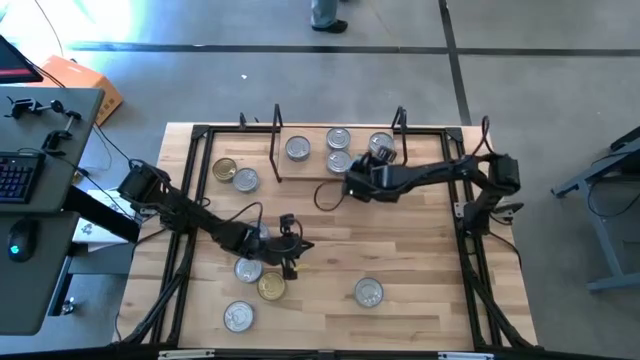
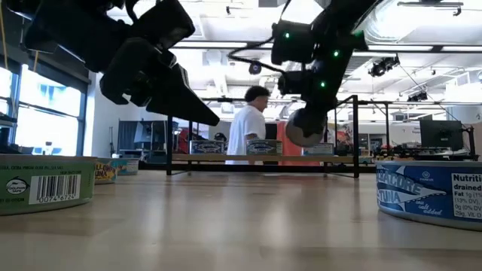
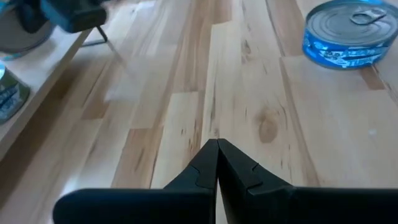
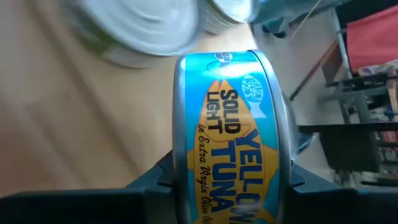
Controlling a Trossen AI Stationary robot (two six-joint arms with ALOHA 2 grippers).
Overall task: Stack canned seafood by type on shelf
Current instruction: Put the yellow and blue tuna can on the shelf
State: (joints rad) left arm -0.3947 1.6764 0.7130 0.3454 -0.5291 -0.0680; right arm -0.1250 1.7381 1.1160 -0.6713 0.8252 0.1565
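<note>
Surface: pale wood planks of the table [image 1: 400, 250], grain and knots shown closely in the left wrist view.
Shelf: a low light-wood shelf [image 1: 310, 168] with thin black wire ends is seen at the far edge; several silver-lidded tins rest on it.
Right gripper: the right gripper [image 1: 352, 186] is held just in front of the shelf, its jaws closed on a blue tuna tin [image 4: 233, 134] by its flat ends.
Only in the right wrist view: the held tin's blue-and-yellow label is readable; blurred tins lie just beyond the jaws.
Only in the low view: the held tin [image 2: 305, 126] is seen raised clear of the table, apparently tilted.
Left gripper: the left gripper [image 1: 296, 246] hangs mid-table, jaws pressed together, nothing between them.
Open room: bare planks lie ahead of the left jaws, with a blue-walled tin [image 3: 349, 34] well apart.
Loose tins: a gold-lidded tin [image 1: 271, 288] lies just beside the left gripper.
</note>
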